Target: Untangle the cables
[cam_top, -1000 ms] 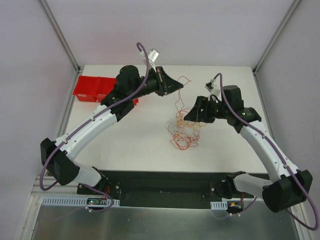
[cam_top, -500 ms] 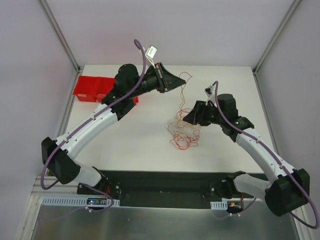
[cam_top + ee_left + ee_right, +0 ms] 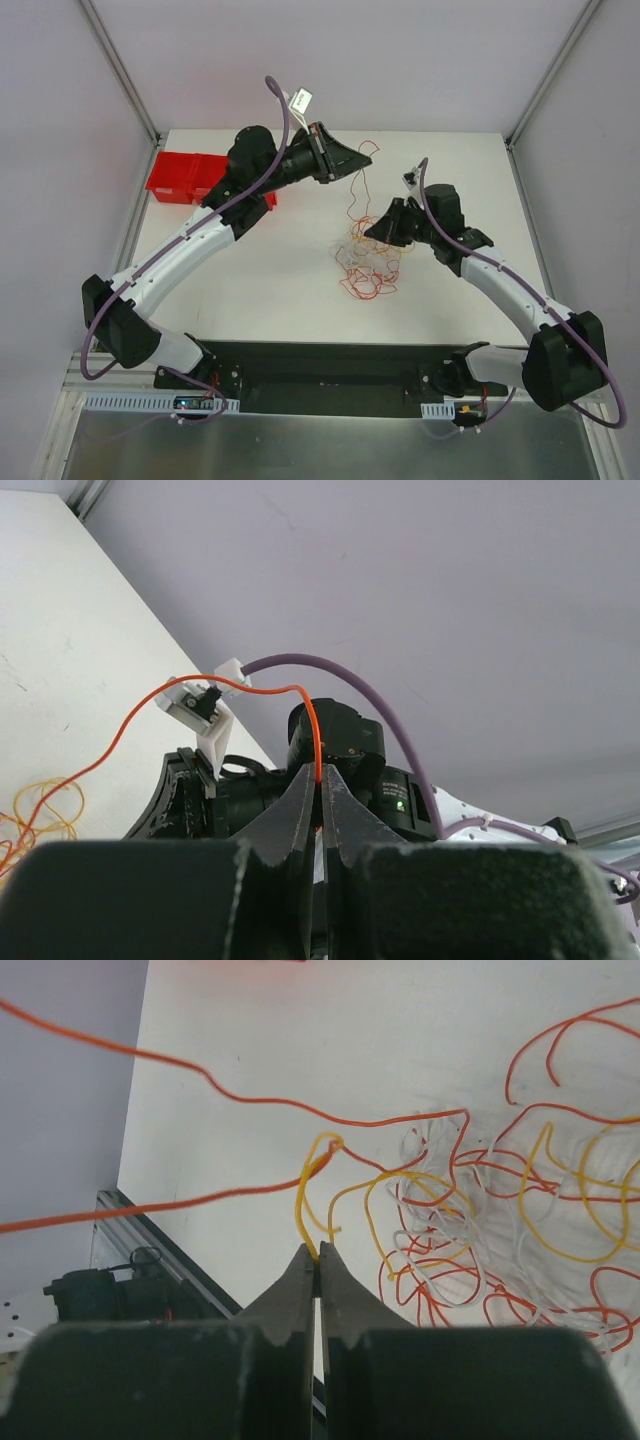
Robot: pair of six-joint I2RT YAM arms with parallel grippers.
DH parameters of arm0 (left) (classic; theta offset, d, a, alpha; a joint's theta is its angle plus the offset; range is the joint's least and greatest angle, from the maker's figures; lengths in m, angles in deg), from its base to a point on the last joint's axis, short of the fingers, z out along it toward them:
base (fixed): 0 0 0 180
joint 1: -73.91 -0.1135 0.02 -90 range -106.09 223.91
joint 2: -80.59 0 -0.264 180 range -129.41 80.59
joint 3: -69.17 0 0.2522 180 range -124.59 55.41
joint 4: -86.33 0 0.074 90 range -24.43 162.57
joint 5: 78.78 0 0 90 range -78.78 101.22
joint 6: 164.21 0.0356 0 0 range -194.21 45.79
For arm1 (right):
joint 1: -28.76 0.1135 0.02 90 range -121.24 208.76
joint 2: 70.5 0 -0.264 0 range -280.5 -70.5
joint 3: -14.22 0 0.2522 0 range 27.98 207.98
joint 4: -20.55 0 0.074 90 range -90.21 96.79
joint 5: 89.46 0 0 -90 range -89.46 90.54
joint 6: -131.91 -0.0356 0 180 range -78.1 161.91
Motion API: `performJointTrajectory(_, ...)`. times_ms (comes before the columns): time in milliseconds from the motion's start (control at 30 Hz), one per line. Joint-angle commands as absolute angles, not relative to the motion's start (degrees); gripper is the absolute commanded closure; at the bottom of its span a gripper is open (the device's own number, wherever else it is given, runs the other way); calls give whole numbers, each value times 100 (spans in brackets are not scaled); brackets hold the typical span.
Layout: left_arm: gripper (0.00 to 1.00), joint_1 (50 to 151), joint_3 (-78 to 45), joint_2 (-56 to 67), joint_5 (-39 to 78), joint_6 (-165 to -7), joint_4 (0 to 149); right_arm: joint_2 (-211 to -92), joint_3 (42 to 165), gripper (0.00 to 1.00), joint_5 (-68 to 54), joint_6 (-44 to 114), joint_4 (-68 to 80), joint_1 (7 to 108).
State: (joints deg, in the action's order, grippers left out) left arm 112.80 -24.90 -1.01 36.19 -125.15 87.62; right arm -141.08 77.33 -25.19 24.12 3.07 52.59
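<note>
We look down on a white, matt tabletop (image 3: 260, 270) with a few faint scuffs. It is boxed in by smooth, pale lilac-grey walls (image 3: 330, 60) and slim metal posts (image 3: 120, 65) run up the far corners. A black base plate (image 3: 320, 372) lies along the near edge, and a glossy red plastic bin (image 3: 185, 178) sits at the far left edge, partly under the left arm (image 3: 190, 240). Both arms have white shells with black joints, and a thick, rubbery purple lead (image 3: 285, 110) loops along each one. The cables (image 3: 368, 268) lie right of centre on the tabletop, between the two arms. They are hair-thin, springy wires in red, orange, yellow and white, heaped in loose overlapping curls. The left jaws are pressed together on an orange cable (image 3: 150, 705), pinched at the very tips. In the top view they are held over the far part of the tabletop, and that strand (image 3: 352, 200) trails down from them in a wavy line to the heap. The right arm (image 3: 500, 290) reaches in from the right, with its jaws just at the heap's far edge. Those right jaws are closed to a narrow slit around a yellow cable (image 3: 305, 1200), which rises from the tips in a tight hairpin loop. Beyond that loop the red, white and yellow curls (image 3: 480, 1250) spread flat on the white surface.
</note>
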Motion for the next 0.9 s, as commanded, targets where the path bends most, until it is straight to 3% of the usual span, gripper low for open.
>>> performJointTrajectory(0, 100, 11249, -3036, 263, 3364, -12046, 8674, -14098, 7545, 99, -2258, 2397, 285, 5266)
performJointTrajectory(200, 100, 11249, -3801, 798, 2477, -10650, 7865, -14370, 7439, 100, -1354, 2722, -892, 5038)
performJointTrajectory(533, 100, 11249, -4759, 1432, 1149, -8916, 7285, -14968, 7281, 100, -1133, 2811, -1535, 4273)
performJointTrajectory(800, 100, 11249, -4532, 1713, -133, -8467, 6336, -14916, 7518, 99, -807, 3258, -1922, 4185)
performJointTrajectory(867, 100, 11249, -4251, 1862, -476, -8502, 6186, -14881, 7571, 95, -964, 3390, -1975, 4185)
